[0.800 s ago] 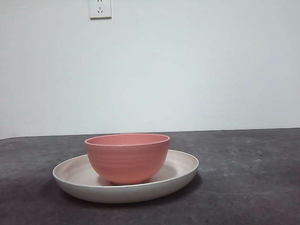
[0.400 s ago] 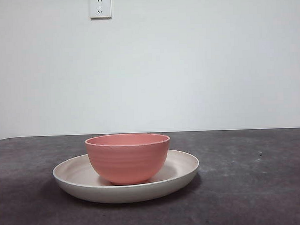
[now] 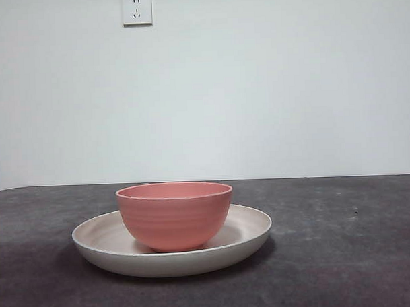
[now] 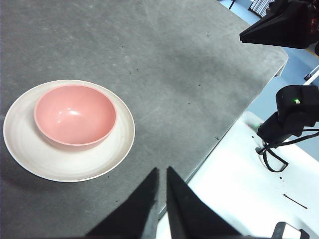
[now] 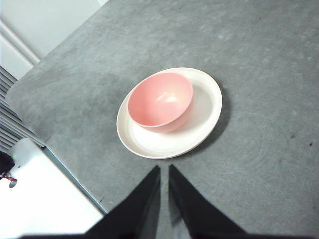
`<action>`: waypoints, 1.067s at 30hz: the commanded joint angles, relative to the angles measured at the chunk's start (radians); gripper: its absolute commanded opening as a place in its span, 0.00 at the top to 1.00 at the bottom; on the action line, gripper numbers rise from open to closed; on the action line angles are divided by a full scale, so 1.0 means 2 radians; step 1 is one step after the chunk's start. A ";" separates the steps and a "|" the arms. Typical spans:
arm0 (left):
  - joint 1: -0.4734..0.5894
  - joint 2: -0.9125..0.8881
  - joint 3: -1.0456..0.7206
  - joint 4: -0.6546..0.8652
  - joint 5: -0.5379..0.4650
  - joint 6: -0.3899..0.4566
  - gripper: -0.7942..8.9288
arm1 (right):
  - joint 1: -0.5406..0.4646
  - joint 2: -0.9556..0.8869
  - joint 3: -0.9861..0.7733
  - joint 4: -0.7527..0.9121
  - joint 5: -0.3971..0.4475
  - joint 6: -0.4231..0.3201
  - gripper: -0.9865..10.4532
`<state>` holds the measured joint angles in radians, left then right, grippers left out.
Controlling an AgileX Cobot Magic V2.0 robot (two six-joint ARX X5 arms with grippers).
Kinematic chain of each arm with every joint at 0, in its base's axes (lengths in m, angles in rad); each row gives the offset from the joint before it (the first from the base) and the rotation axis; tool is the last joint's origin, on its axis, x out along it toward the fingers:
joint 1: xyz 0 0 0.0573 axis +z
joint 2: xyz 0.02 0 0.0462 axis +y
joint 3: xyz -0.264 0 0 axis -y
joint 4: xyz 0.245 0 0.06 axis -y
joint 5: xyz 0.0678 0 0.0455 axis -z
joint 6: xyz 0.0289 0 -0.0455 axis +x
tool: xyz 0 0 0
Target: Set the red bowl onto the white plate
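Observation:
The red bowl (image 3: 175, 215) stands upright inside the white plate (image 3: 248, 233) on the dark table, at about the plate's middle in the front view. It also shows in the left wrist view, bowl (image 4: 75, 115) on plate (image 4: 119, 144), and in the right wrist view, bowl (image 5: 160, 101) on plate (image 5: 204, 114). My left gripper (image 4: 162, 172) is shut and empty, high above the table and well away from the plate. My right gripper (image 5: 164, 169) is shut and empty, also high and clear of the plate. Neither gripper shows in the front view.
A wall socket (image 3: 136, 9) sits on the white wall behind. The left wrist view shows the table's edge (image 4: 234, 119) with a white base and the other arm's black parts (image 4: 289, 109) beyond it. The right wrist view shows a table corner (image 5: 30, 129).

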<state>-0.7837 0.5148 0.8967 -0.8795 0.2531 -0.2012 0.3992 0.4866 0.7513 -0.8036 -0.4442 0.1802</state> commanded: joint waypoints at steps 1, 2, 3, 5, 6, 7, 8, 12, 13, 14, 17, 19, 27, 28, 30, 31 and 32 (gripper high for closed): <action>-0.003 0.001 0.005 0.006 0.001 0.004 0.89 | 0.003 0.001 0.003 0.005 0.000 0.001 0.89; 0.003 -0.002 0.005 0.006 0.001 0.004 0.89 | 0.003 0.001 0.003 0.005 0.000 0.001 0.89; 0.011 -0.003 0.005 0.006 0.001 0.004 0.89 | 0.003 0.001 0.003 0.005 0.000 0.001 0.89; 0.031 -0.004 0.004 0.006 0.002 0.004 0.89 | 0.003 0.001 0.003 0.005 0.000 0.001 0.89; 0.048 -0.005 0.002 0.007 0.002 0.004 0.89 | 0.003 0.001 0.003 0.005 0.000 0.001 0.89; 0.065 -0.006 0.000 0.011 -0.001 0.009 0.89 | 0.003 0.001 0.003 0.005 0.000 0.001 0.89; 0.090 -0.008 -0.006 0.021 -0.001 0.023 0.89 | 0.003 0.001 0.003 0.005 0.000 0.001 0.89; 0.198 -0.033 -0.054 0.083 -0.001 0.087 0.89 | 0.003 0.001 0.003 0.005 0.000 0.001 0.89; 0.222 -0.042 -0.070 0.102 -0.001 0.096 0.89 | 0.003 0.001 0.003 0.005 0.000 0.001 0.89; 0.248 -0.054 -0.090 0.126 -0.001 0.104 0.89 | 0.003 0.001 0.003 0.005 0.000 0.001 0.89; 0.312 -0.092 -0.154 0.191 -0.022 0.116 0.89 | 0.003 0.001 0.003 0.005 0.000 0.001 0.89; 0.340 -0.115 -0.193 0.223 -0.045 0.116 0.89 | 0.003 0.001 0.003 0.005 0.000 0.001 0.89; 0.394 -0.215 -0.332 0.285 -0.116 0.093 0.89 | 0.003 0.001 0.003 0.005 0.000 0.001 0.89; 0.394 -0.223 -0.345 0.289 -0.116 0.089 0.89 | 0.003 0.001 0.003 0.005 0.000 0.001 0.89; 0.394 -0.237 -0.368 0.291 -0.116 0.079 0.89 | 0.003 0.001 0.003 0.005 0.000 0.001 0.89; 0.394 -0.241 -0.377 0.293 -0.116 0.075 0.89 | 0.003 0.001 0.003 0.005 0.000 0.001 0.89; 0.393 -0.245 -0.386 0.294 -0.116 0.069 0.89 | 0.003 0.001 0.003 0.005 0.000 0.001 0.89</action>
<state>0.0040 0.0292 0.1314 -0.3096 0.0242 -0.0357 0.3992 0.4862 0.7513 -0.8032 -0.4442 0.1802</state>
